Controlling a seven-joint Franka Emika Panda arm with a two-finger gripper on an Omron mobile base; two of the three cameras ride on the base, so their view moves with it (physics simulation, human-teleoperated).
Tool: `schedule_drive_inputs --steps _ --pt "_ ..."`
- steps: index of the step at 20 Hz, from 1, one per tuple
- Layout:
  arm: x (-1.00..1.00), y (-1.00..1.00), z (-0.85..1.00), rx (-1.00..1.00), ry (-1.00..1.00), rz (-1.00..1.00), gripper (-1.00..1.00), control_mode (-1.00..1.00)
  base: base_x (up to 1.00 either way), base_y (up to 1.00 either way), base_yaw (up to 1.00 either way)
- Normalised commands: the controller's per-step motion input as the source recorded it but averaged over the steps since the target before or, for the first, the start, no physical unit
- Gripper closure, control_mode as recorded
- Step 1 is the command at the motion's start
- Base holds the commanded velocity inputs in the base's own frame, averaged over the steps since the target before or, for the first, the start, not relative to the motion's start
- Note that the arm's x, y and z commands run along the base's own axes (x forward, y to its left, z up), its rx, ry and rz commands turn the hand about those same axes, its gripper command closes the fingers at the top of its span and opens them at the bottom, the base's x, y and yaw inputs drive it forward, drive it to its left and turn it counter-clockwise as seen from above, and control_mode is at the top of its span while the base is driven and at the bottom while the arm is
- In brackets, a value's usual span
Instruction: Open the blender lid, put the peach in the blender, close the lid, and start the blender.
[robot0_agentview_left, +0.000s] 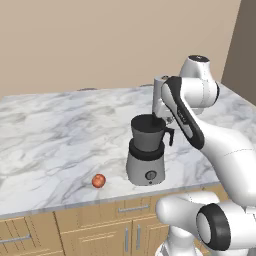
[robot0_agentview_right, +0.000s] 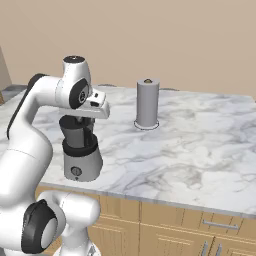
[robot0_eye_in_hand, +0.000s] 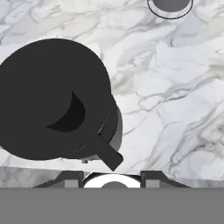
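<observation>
Left base view: the hand (robot0_agentview_left: 161, 116) hangs right over the closed lid of the blender (robot0_agentview_left: 147, 152), at the back of the jar on its handle side. The peach (robot0_agentview_left: 99, 181) lies on the marble surface (robot0_agentview_left: 55, 135) well off to the hand's left and lower, near the front edge, apart from the blender base.

Right base view: the hand (robot0_agentview_right: 84, 119) sits just above the jar of the blender (robot0_agentview_right: 80, 150), its fingers hidden behind the wrist. A grey cylinder (robot0_agentview_right: 147, 103) stands well apart, farther back.

Hand view: a broad black disc, probably the blender lid (robot0_eye_in_hand: 52, 98), lies just ahead of the fingertips and flat on the jar; it is not gripped. The fingers are well apart.

Risk: if the lid is only half caught, it could slip back or knock the jar. The peach, round and near the edge, could roll off if nudged.
</observation>
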Motion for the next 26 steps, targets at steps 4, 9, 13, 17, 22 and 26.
schedule_drive_inputs --steps 4,9,13,17,22,26 --pt "0.0 0.0 0.0 0.0 0.0 0.0 -1.0 1.0 -0.17 0.0 0.0" --pt "0.0 0.0 0.0 0.0 0.0 0.0 -1.0 1.0 -0.19 0.35 -0.01" --pt "0.0 0.0 0.0 0.0 0.0 0.0 -1.0 1.0 -0.05 0.66 -0.01" --pt "0.0 0.0 0.0 0.0 0.0 0.0 -1.0 1.0 0.0 0.77 -0.02" --pt "0.0 0.0 0.0 0.0 0.0 0.0 -1.0 1.0 0.0 0.67 0.0" --pt "0.0 0.0 0.0 0.0 0.0 0.0 -1.0 1.0 0.06 0.69 0.0"
